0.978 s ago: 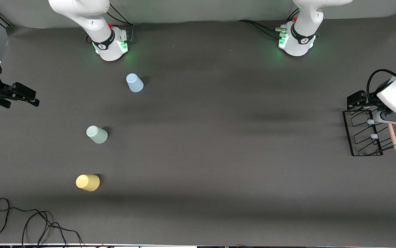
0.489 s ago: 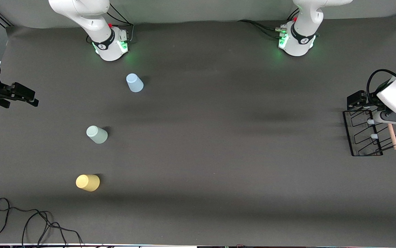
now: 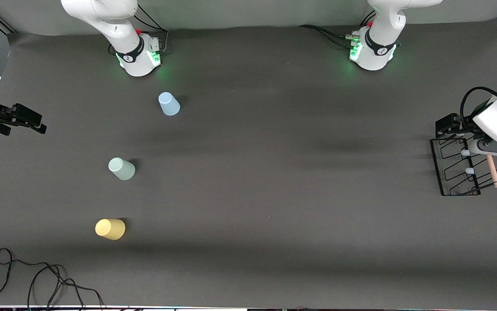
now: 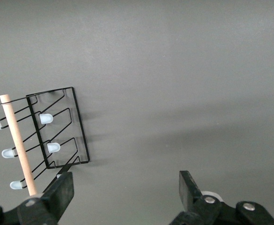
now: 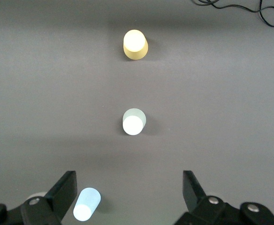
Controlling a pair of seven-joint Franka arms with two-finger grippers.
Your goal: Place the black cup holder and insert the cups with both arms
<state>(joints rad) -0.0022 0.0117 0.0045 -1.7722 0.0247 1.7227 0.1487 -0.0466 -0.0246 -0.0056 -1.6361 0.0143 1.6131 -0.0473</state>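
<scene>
The black cup holder (image 3: 456,168), a wire rack with a wooden rod handle (image 3: 493,171) and pale-tipped pegs, sits on the table at the left arm's end. It also shows in the left wrist view (image 4: 57,126). My left gripper (image 3: 462,129) hangs open and empty over the rack's end nearest the bases (image 4: 126,192). Three cups stand upside down toward the right arm's end: light blue (image 3: 169,104), pale green (image 3: 122,168), yellow (image 3: 110,229). My right gripper (image 3: 29,119) is open and empty over the table's edge there (image 5: 127,190). Its view shows the blue (image 5: 86,204), green (image 5: 134,122) and yellow (image 5: 136,44) cups.
Loose black cables (image 3: 36,280) lie at the table corner nearest the front camera, at the right arm's end, and show in the right wrist view (image 5: 235,7). The arm bases (image 3: 138,56) (image 3: 371,52) stand along the table's edge farthest from the front camera.
My right gripper has drifted a little outward toward the right arm's end of the table. The left arm, the rack and the cups have not moved.
</scene>
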